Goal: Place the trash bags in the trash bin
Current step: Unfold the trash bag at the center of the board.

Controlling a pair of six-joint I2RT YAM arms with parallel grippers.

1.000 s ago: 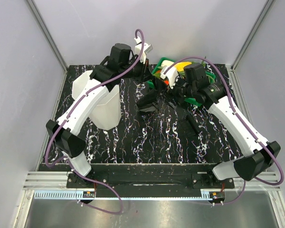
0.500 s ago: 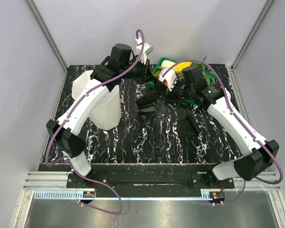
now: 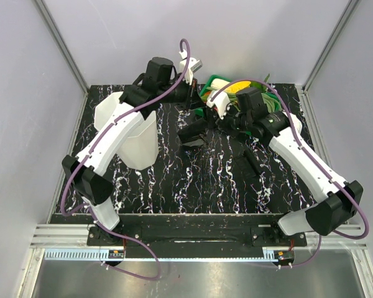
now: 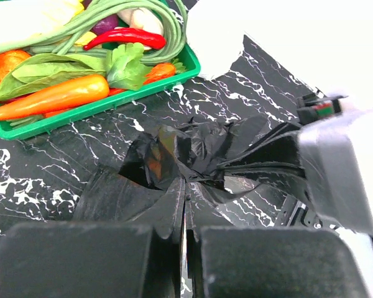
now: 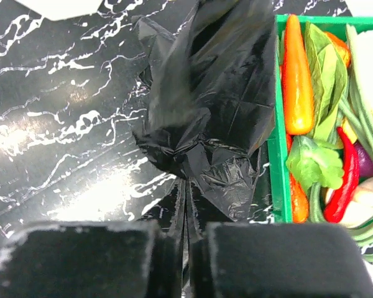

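- The left tool (image 4: 184, 208) and right tool (image 5: 186, 208) each clenched the crinkled glossy black plastic trash bag (image 5: 205, 105), probably to hold it up together.
- It hung above the marbled table (image 3: 199, 180) beside the green plastic tray (image 5: 275, 155), outside the tall translucent white bin (image 3: 137, 136).

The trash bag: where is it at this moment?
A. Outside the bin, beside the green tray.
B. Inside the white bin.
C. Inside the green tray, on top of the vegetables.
A: the crumpled black trash bag is in the air beside the green tray, while the trash bin stands apart, further left.
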